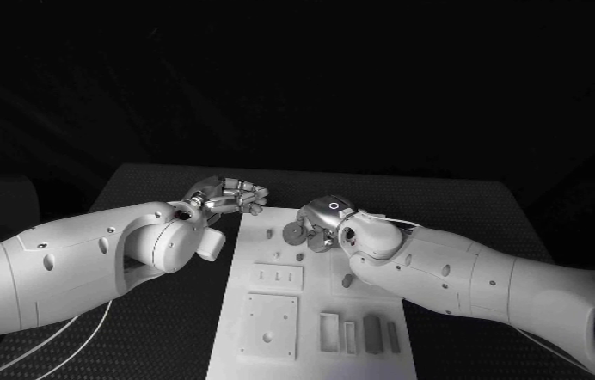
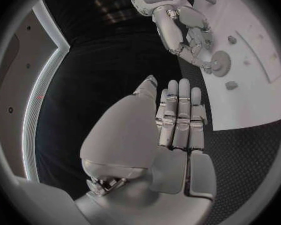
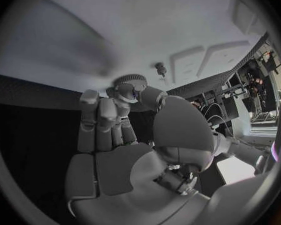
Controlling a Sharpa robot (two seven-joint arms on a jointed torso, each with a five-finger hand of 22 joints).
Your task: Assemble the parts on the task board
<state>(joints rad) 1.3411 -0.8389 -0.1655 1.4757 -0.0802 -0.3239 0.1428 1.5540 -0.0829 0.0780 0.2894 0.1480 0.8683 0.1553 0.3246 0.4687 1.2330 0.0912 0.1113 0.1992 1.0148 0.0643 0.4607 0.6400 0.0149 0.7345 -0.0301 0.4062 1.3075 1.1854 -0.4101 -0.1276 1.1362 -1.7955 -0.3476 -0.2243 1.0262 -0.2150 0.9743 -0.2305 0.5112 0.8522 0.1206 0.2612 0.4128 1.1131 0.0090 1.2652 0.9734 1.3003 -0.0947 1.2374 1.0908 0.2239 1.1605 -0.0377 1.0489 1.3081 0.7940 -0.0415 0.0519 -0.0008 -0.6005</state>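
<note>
Right robot hand [image 1: 325, 221] pinches a gear [image 3: 130, 81] down on the task board's [image 1: 279, 324] 12 o'clock end; left robot hand [image 1: 230, 197] idles, fingers curled, holding nothing.

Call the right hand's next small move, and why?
Probably let go of the gear and draw back, as it is already down on the task board. The right hand pinches the gear at its fingertips down on the board; the left hand holds nothing, beside the board.
</note>
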